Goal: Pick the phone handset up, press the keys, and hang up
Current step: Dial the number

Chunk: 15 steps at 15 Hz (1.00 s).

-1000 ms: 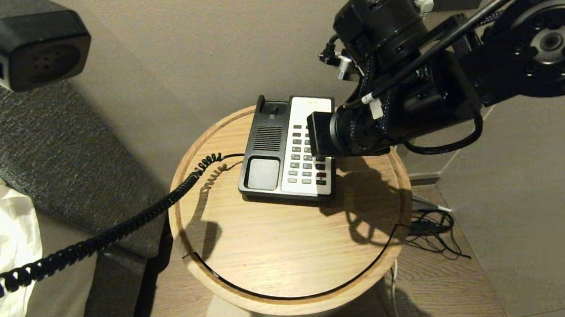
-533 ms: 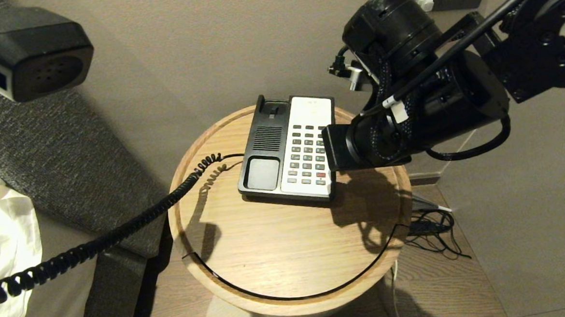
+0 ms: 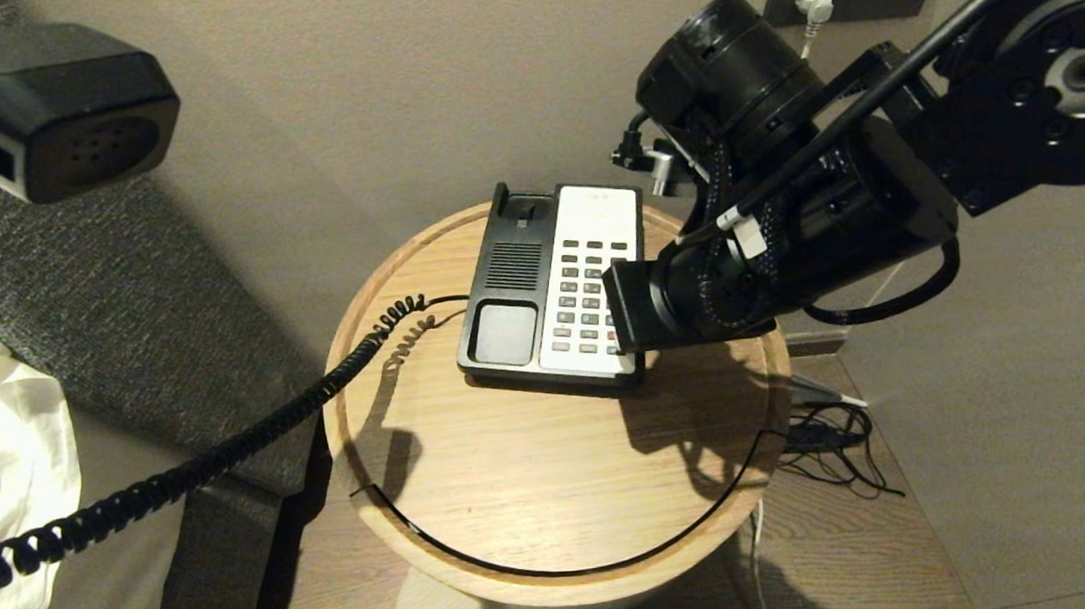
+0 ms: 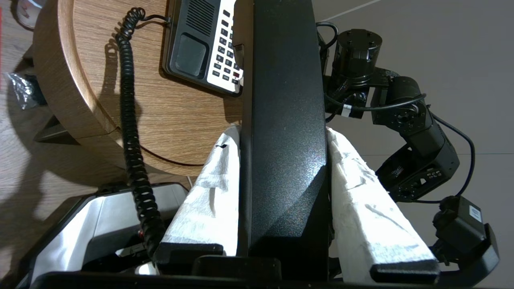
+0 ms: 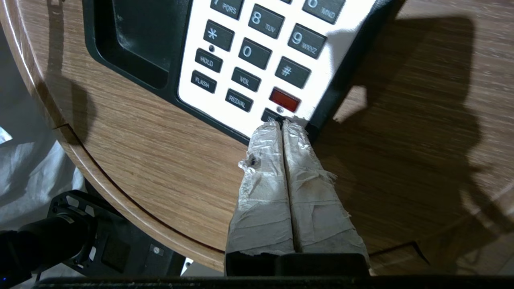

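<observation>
Left gripper [image 4: 283,132] clamped on the phone handset [image 4: 285,120] – held aloft, well off the round wooden table [image 3: 551,471], toward ten o'clock of the phone base [image 3: 556,290] (coiled cord [image 3: 234,446] trailing down). Right gripper [image 5: 283,124] closed, empty – taped tips on the key below the red button [image 5: 284,99].

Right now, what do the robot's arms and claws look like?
The right arm is chunky black metal with round joints, bolted discs and a black cable looping along it, tagged with small white labels. Both the right claw and the left claw have long tapered fingers wrapped in crinkly white tape on black bases.
</observation>
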Available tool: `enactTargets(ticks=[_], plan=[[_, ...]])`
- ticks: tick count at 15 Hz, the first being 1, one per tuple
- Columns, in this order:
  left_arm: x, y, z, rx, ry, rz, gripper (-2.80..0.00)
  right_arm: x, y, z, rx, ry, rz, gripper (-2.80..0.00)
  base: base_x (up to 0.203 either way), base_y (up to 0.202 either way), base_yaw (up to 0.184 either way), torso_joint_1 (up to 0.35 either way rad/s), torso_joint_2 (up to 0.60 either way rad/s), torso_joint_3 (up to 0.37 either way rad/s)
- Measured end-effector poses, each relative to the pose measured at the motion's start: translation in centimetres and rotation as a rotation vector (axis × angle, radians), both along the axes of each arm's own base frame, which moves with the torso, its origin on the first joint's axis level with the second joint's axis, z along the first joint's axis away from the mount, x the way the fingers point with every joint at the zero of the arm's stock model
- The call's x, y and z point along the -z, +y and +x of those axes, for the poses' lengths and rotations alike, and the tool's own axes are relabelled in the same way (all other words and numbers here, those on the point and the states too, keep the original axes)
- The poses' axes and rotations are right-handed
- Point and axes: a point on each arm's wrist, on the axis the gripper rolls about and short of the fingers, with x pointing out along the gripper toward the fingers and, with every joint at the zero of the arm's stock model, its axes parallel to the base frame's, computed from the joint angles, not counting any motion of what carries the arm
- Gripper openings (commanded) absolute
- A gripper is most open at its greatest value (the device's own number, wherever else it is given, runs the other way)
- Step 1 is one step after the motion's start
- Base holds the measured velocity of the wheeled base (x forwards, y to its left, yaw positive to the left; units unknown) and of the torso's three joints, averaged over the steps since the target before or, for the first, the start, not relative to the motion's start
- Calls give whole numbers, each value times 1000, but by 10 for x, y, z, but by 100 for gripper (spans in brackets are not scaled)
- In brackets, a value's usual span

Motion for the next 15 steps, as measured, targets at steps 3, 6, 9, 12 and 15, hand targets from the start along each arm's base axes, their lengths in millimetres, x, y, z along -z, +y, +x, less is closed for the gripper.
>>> enactTargets(ticks=[3,6,9,12,15], plan=[[0,0,0,-1,0,0,-280,3,5,2,-6,1,-2,-280,0,0,0,0,0,0],[0,0,0,0,-2,-2,-280,6,7,4,-5,5,-9,-280,0,0,0,0,0,0],[-1,0,-1,0,-4,-4,-280,9,8,5,0,4,-17,-280,0,0,0,0,0,0],[-1,1,-1,-1,-8,-7,-280,11,9,6,-2,7,-23,-280,0,0,0,0,0,0],[-1,1,-1,1,-7,-7,-280,12,8,6,-3,10,-27,-280,0,0,0,0,0,0]])
